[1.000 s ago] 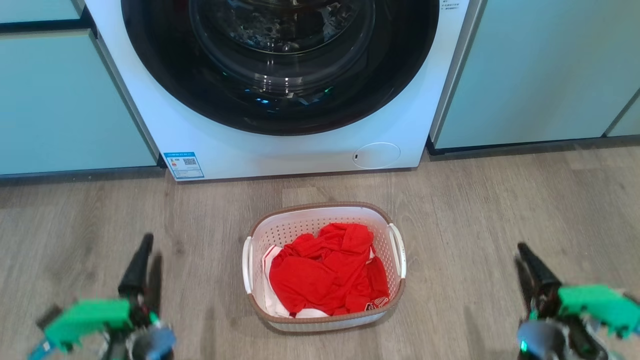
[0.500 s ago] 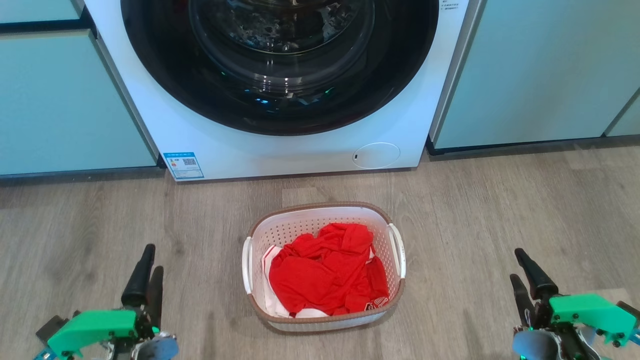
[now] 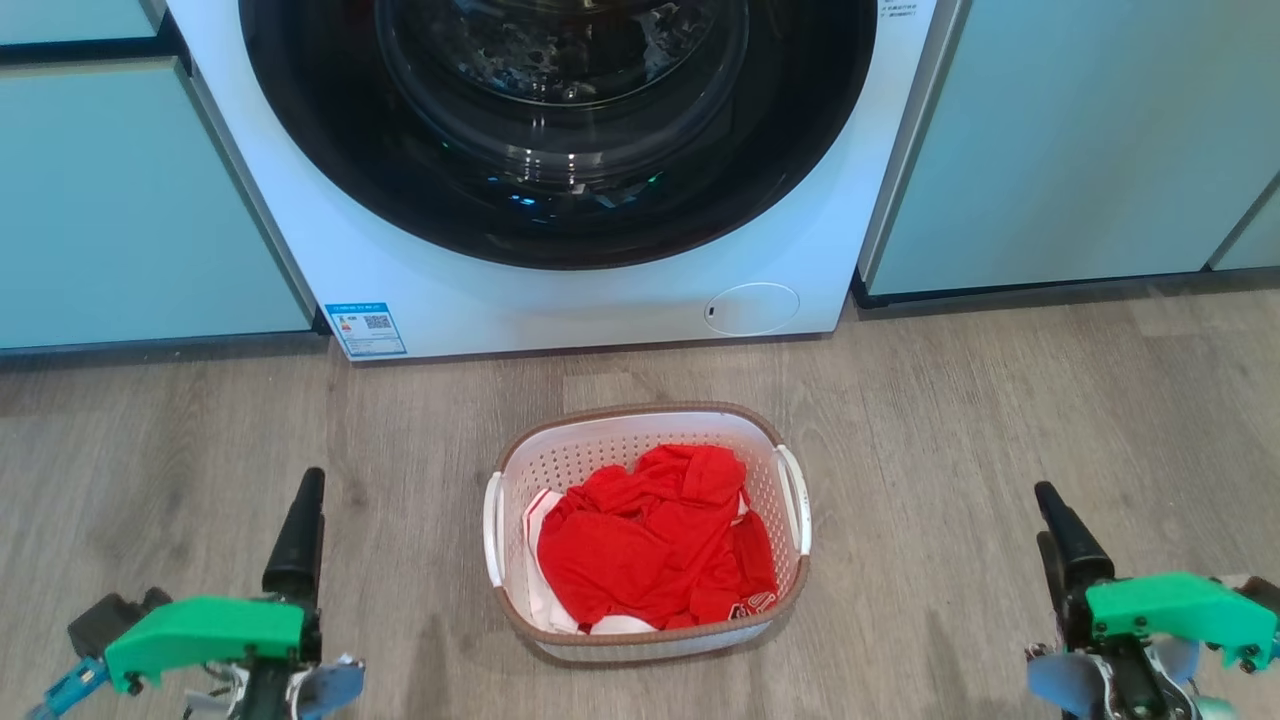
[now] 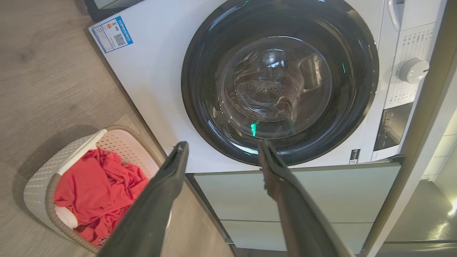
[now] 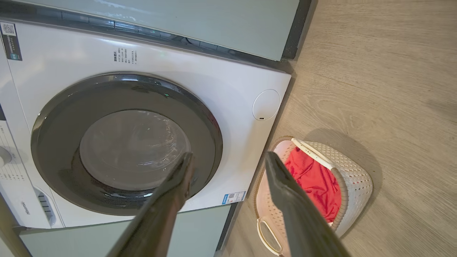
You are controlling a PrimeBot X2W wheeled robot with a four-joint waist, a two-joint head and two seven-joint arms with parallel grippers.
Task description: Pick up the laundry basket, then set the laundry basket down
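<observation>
Laundry basket (image 3: 610, 455) sits upright on the wood floor (image 3: 950, 450), in front of the washing machine (image 3: 600, 300) with a strip of bare floor between them, roughly centred under the closed round door. Inside it is a crumpled red garment (image 3: 650, 540) with a bit of white fabric (image 3: 545, 600) under its left edge. Neither white side handle, left (image 3: 493, 530) or right (image 3: 797, 500), is touched by anything. Left gripper (image 3: 303, 500) is at lower left of the head view, fingers pointing toward the washer. The basket lies off to its right, about level with the fingers and well apart from them. Right gripper (image 3: 1060, 525) is at lower right, same pose, with the basket off to its left and again well apart, so the basket sits between the two, about midway. Both grippers are spread wide and hold nothing: each wrist view shows a clear gap between the two dark fingers, with washer, cabinet front and floor behind, and part of the basket in the right one. In the left wrist view the basket is at lower left, beside the left-hand finger, which overlaps its rim in the picture but is not on it. In the right wrist view it is at lower right, partly behind the right-hand finger. Pale green cabinets (image 3: 130, 200) flank the washer. A blue label (image 3: 366, 328) is on its lower left corner, and there is a round flap (image 3: 752, 308) at lower right.
</observation>
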